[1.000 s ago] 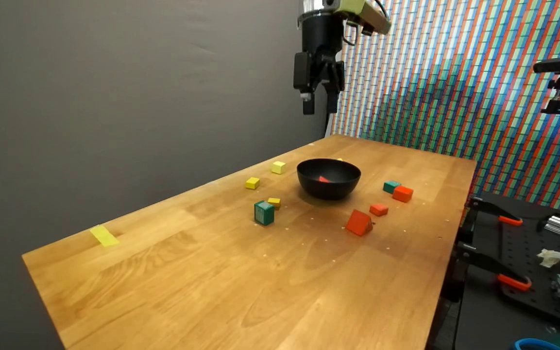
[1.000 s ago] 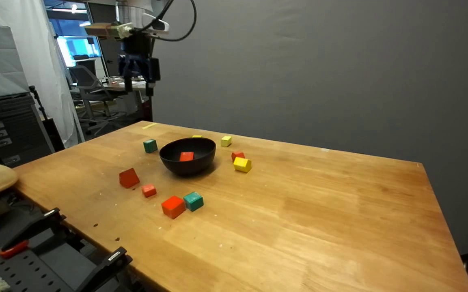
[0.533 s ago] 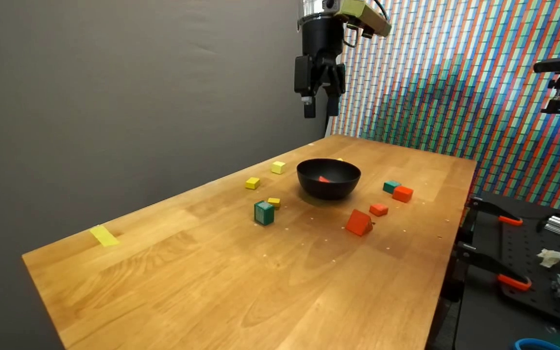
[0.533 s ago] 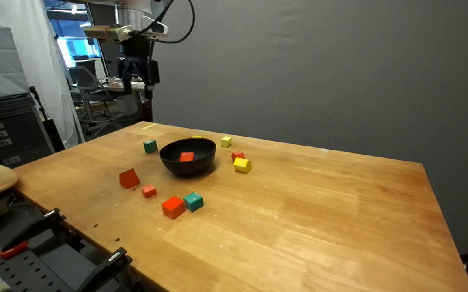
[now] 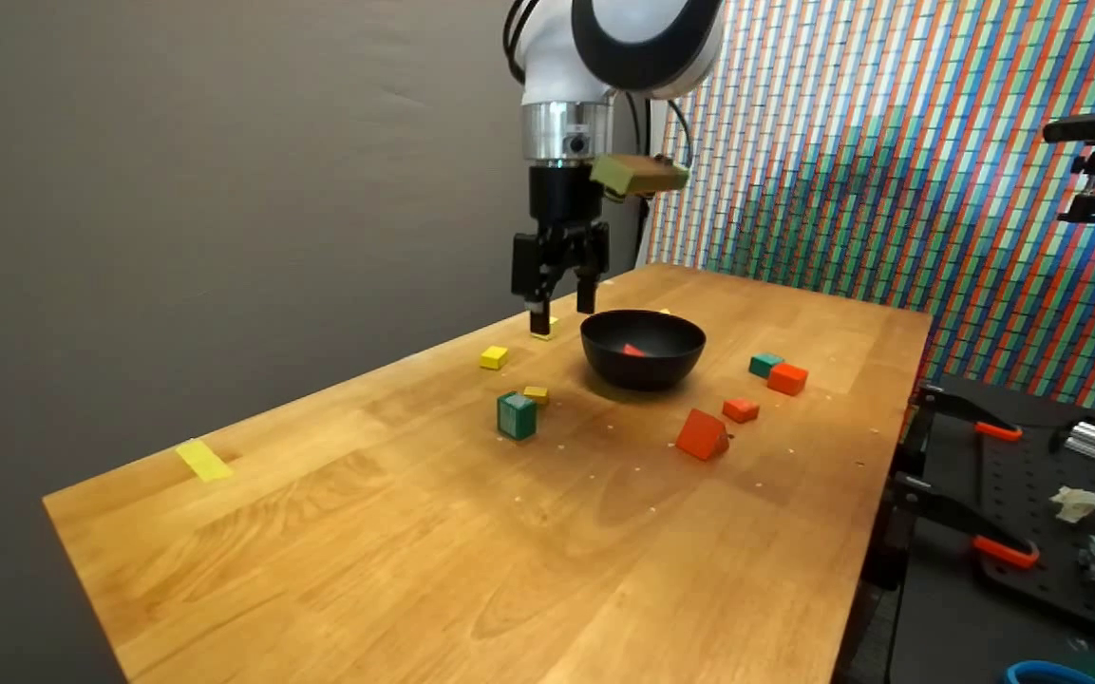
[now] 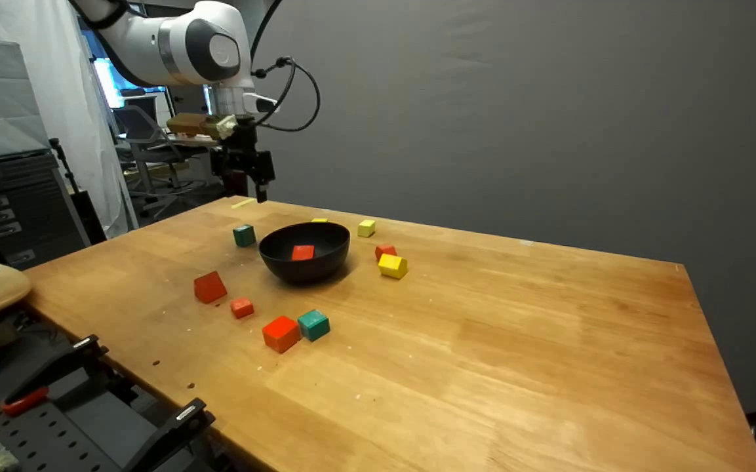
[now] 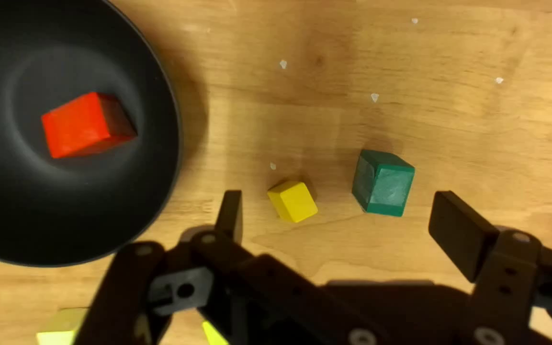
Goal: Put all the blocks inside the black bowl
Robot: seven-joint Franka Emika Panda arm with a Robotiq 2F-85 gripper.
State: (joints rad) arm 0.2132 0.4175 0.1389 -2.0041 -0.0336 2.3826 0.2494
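Observation:
The black bowl (image 5: 642, 370) stands on the table with a red block (image 7: 82, 125) inside; it shows in both exterior views (image 6: 302, 274). My gripper (image 5: 563, 318) is open and empty, above the table beside the bowl. In the wrist view, a small yellow block (image 7: 293, 201) and a green block (image 7: 386, 184) lie below, just beyond the space between the fingertips (image 7: 340, 215). Two more yellow blocks (image 5: 494, 358) (image 5: 549, 329) lie near the wall side. Red blocks (image 6: 210, 287) (image 6: 242, 307) (image 6: 281, 334), a teal block (image 6: 313, 325), another red one (image 6: 385, 250) and a yellow one (image 6: 393, 266) lie around the bowl.
A flat yellow strip (image 5: 203, 460) lies at the table's edge. A grey wall (image 5: 272, 190) runs along the far side of the table (image 5: 414, 551). Black clamps (image 6: 174, 429) grip the opposite edge, beside a dark bench with tools.
My gripper has come down a long way, moving left in an exterior view to beside the bowl. It stays open. The bowl and blocks have not moved.

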